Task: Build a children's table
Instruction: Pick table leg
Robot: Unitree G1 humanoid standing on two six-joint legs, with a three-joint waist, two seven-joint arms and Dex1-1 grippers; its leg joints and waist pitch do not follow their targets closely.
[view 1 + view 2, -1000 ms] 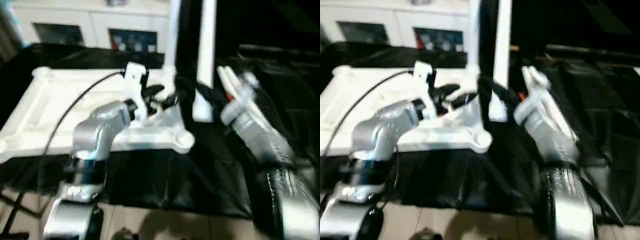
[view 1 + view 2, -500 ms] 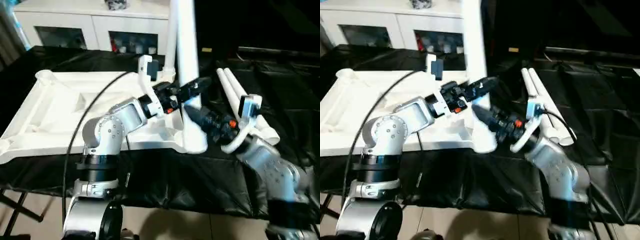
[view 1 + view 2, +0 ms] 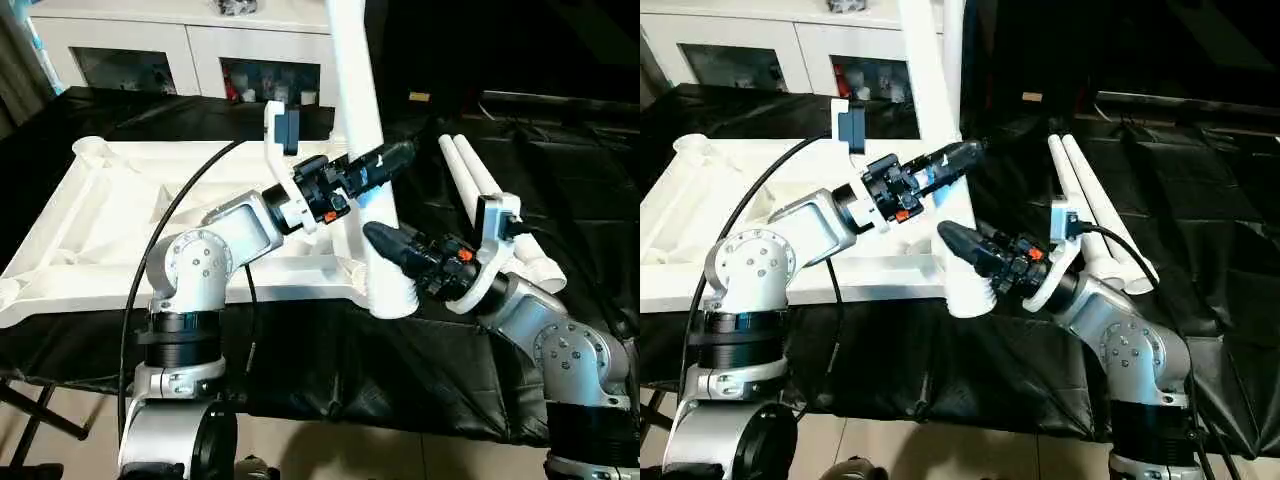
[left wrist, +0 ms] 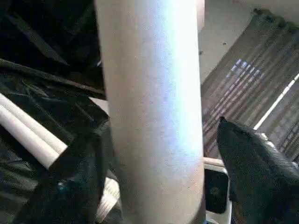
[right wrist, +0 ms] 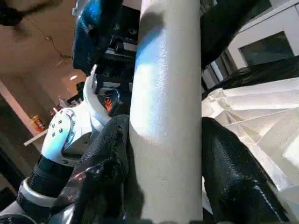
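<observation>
Upright, long smooth white plastic tube leg (image 3: pixel 362 120), flared end down; clamped between right gripper (image 5: pixel 163 154) fingers, straddled by left gripper (image 4: pixel 154 182), jaws apart.

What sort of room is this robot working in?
Probably a home-like room used for testing: a white cabinet with glass doors stands behind, a black cloth-covered work surface fills the front, and pale floor tiles show below.

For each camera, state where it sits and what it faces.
Left eye view: head camera, looking down at the table top; both silver forearms show.
Right eye view: same scene from slightly aside; the left gripper and right gripper flank the upright leg.
Left wrist view: looks along its fingers at the leg.
Right wrist view: fingers clamp the leg.
All four share this leg.
</observation>
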